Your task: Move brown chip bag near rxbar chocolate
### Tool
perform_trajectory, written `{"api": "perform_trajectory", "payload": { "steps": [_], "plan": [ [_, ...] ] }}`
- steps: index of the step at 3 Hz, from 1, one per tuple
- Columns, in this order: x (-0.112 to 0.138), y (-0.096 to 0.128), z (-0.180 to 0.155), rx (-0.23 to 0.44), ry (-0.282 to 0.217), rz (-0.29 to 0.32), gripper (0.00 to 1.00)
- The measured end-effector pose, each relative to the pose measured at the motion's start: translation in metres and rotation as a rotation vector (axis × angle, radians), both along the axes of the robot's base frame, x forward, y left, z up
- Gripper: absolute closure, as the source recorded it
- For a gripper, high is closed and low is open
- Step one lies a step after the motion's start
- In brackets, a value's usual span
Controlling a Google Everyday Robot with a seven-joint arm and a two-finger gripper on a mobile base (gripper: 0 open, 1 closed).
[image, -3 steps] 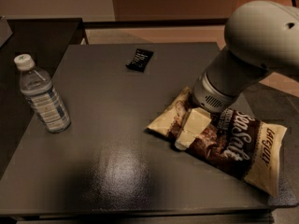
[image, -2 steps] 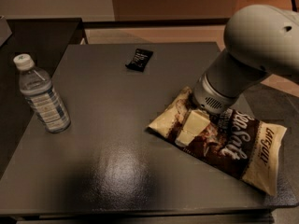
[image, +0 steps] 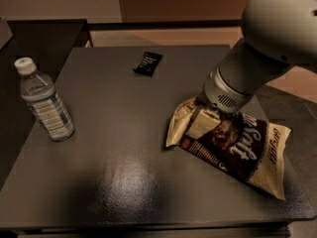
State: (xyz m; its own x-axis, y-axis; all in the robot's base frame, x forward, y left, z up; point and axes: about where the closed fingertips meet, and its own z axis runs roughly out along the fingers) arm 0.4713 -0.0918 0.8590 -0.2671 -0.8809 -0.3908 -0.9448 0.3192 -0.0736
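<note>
Now: brown chip bag [image: 242, 148] flat on the right side of the bench [image: 114, 182], lower corner close to the front-right edge. Down on the bag's cream left end, pincer [image: 200, 122]; closing. Set there probably to grip that end and drag. Well apart, toward the far edge, rxbar chocolate [image: 147, 63], bare bench between. Off left, water bottle [image: 45, 103], clear of that path.

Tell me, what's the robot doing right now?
Gripper down on brown chip bag, right side of table. Rxbar chocolate far side, apart from bag. Water bottle far left, off the path.
</note>
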Motion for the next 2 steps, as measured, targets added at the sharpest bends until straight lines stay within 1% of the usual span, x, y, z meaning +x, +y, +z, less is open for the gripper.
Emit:
{"api": "perform_trajectory", "payload": {
  "steps": [1, 2],
  "plan": [
    [0.009, 0.015, 0.022, 0.007, -0.033, 0.065, 0.88],
    [0.028, 0.027, 0.041, 0.017, -0.077, 0.104, 1.00]
  ]
}}
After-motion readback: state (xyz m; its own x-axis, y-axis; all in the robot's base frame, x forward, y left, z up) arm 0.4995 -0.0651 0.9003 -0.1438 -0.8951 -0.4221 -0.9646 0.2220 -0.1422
